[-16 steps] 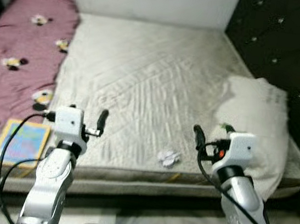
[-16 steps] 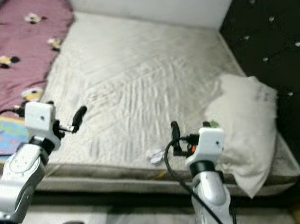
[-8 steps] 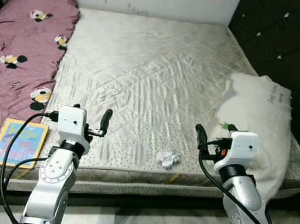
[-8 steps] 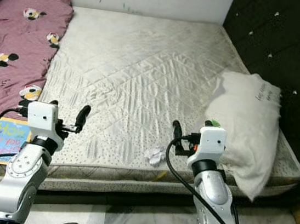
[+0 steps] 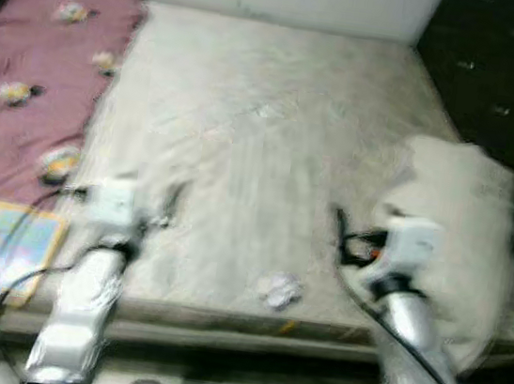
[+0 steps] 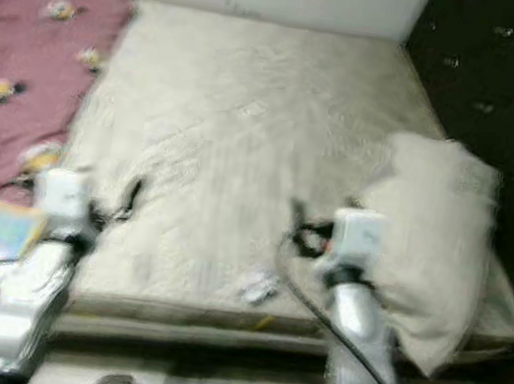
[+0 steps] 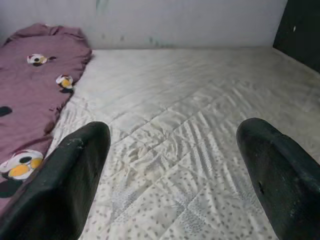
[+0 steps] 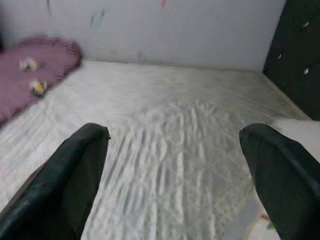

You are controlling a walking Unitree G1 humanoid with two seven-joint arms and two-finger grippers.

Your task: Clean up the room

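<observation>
Both my left claw (image 7: 170, 175) and right claw (image 8: 172, 170) hung spread and empty over the bed (image 5: 268, 108); the crumpled paper (image 5: 278, 290) lay near its front edge. With head views blurred, I risked misjudging the reach.

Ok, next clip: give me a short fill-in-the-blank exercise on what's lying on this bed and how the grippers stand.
1. The crumpled paper lies near the mattress front edge, between the two ____.
2. The white pillow lies on the robot's ____ side of the bed.
3. The colourful book lies beside the ____ blanket.
4. The left gripper and the right gripper both have their fingers ____.

Missing words: arms; right; pink; open
</observation>
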